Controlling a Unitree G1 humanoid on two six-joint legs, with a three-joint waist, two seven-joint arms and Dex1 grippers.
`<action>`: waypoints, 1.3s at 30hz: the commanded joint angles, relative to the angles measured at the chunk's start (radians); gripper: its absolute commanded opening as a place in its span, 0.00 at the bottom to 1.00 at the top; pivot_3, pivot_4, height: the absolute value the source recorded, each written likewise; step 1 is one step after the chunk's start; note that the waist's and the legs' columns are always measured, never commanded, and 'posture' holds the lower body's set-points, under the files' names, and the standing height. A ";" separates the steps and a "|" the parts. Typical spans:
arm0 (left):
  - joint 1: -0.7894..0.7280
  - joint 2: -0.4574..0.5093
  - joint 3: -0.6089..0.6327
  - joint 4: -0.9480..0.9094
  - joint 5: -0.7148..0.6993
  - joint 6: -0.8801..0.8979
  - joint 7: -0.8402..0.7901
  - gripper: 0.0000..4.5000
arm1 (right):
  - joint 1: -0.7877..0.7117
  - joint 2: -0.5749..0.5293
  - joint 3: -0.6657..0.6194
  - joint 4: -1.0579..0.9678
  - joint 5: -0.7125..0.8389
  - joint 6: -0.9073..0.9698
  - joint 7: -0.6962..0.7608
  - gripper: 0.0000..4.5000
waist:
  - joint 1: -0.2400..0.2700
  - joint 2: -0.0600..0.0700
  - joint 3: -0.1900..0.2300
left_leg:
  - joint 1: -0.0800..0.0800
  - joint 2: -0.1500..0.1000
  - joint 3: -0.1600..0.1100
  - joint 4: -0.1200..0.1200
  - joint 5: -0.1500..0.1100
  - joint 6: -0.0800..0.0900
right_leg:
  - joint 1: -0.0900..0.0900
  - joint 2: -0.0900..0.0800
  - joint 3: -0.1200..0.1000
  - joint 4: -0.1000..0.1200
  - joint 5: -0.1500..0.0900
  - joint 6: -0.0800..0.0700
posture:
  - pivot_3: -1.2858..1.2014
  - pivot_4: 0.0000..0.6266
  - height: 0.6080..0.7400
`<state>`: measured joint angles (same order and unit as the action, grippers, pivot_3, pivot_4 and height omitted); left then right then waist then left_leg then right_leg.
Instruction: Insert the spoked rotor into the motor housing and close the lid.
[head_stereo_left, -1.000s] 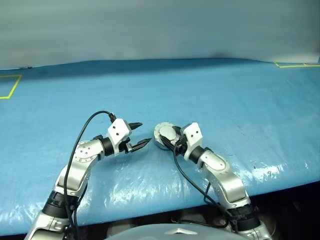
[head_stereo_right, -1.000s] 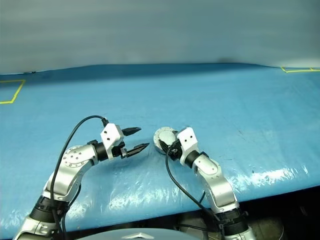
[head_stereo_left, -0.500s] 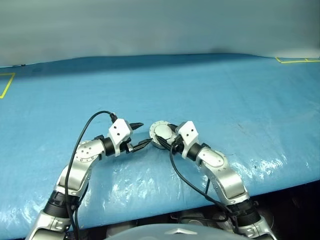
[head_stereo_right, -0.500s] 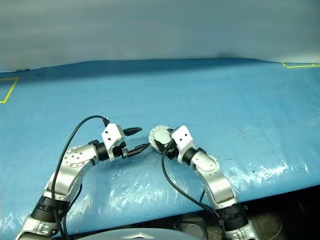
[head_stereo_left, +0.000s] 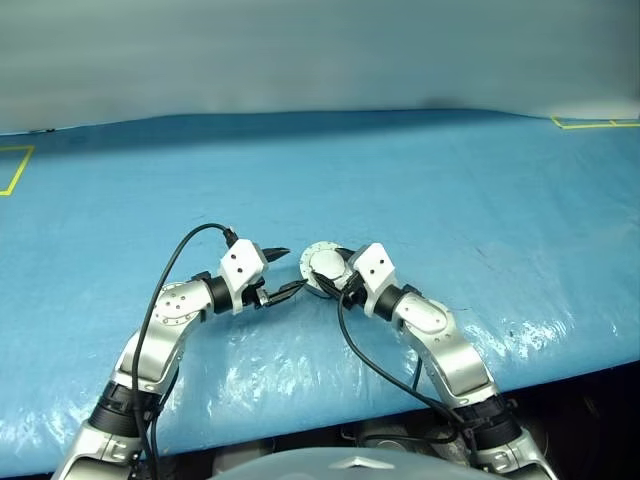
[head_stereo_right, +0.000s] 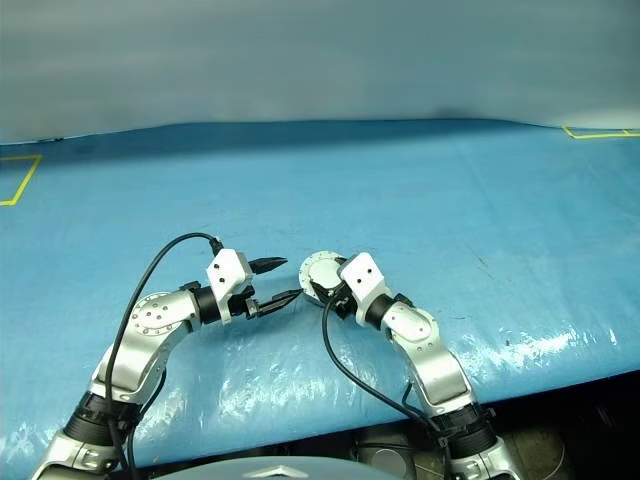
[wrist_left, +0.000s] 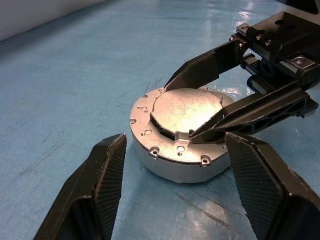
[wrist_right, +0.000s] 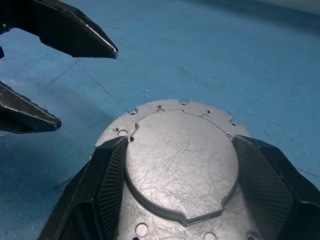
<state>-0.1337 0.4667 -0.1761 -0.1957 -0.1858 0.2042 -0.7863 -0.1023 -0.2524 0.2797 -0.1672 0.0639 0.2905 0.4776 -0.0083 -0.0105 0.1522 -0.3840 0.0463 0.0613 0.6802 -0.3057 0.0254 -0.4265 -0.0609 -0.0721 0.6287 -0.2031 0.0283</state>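
The motor housing (wrist_left: 170, 170) sits on the blue table with its lid (wrist_right: 180, 160) lying flat and shut on top, plain face and raised centre circle up. The spoked rotor is hidden. My right gripper (wrist_left: 180, 112) is closed on the lid's raised centre. Its fingers (wrist_right: 107, 175) straddle the raised centre, one along the far rim and one across the lid's top. My left gripper (head_stereo_left: 292, 267) stands open just left of the housing (head_stereo_left: 322, 270), fingertips close to its side and apart from it, nothing between them.
The blue table cover is crinkled and shiny near the front edge (head_stereo_left: 560, 355). Yellow tape marks lie at the far left (head_stereo_left: 15, 170) and the far right corner (head_stereo_left: 590, 123). Open table stretches beyond and to both sides of the housing.
The whole view has shifted slightly. My right wrist has rolled a little over the lid. The left gripper holds its place, still open.
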 joint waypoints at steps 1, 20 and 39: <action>-0.029 -0.024 -0.037 0.003 0.019 -0.021 0.001 0.75 | 0.031 -0.010 0.025 0.047 -0.018 0.055 0.005 0.67 | 0.001 0.000 -0.001 | 0.000 0.000 0.000 0.001 0.000 0.000 | 0.000 0.000 0.000 0.000 0.000 0.000 | 0.52 0.24 1.00; -0.110 -0.122 -0.048 0.162 0.077 -0.077 0.084 0.10 | 0.055 -0.038 0.034 -0.002 -0.025 0.085 0.026 0.67 | 0.012 0.002 -0.007 | 0.003 -0.001 0.000 0.004 -0.003 0.005 | 0.005 0.000 0.001 0.000 0.002 0.002 | 0.52 0.24 1.00; -0.121 -0.098 -0.118 0.186 0.146 -0.011 0.031 0.01 | 0.066 -0.036 0.028 -0.020 -0.018 0.099 0.021 0.67 | 0.012 0.002 -0.010 | 0.007 -0.001 0.000 0.005 -0.003 0.005 | 0.010 0.000 0.001 0.000 0.002 0.002 | 0.52 0.24 1.00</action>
<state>-0.2652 0.3601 -0.2741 0.0037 -0.0379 0.1875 -0.7274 -0.0709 -0.2774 0.2833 -0.2193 0.0464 0.3389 0.4802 0.0038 -0.0086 0.1425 -0.3766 0.0453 0.0617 0.6849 -0.3088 0.0309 -0.4163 -0.0613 -0.0712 0.6284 -0.2012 0.0303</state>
